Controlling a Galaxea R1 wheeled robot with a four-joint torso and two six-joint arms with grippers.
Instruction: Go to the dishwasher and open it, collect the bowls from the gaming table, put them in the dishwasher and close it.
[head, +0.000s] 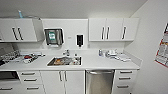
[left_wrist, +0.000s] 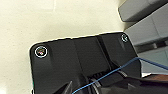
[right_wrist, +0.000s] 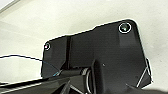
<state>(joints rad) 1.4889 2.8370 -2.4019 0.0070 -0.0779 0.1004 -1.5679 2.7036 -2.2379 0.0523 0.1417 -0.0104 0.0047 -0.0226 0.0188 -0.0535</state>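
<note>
- Under the white counter (head: 100, 65), the dishwasher (head: 99, 82) stood closed.
- Beside it, the sink (head: 64, 61) held piled dishes.
- Whether either gripper's jaws were open could not be told.

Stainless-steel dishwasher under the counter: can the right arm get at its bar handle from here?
Probably not yet: the stainless-steel dishwasher stands shut with nothing before its bar handle, but no arm reaches toward it in the head view.

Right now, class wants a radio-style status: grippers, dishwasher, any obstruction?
Grippers: finger state cannot be told. Dishwasher ahead, under the counter, right of the sink; door shut. Nothing seen in front of it.
</note>
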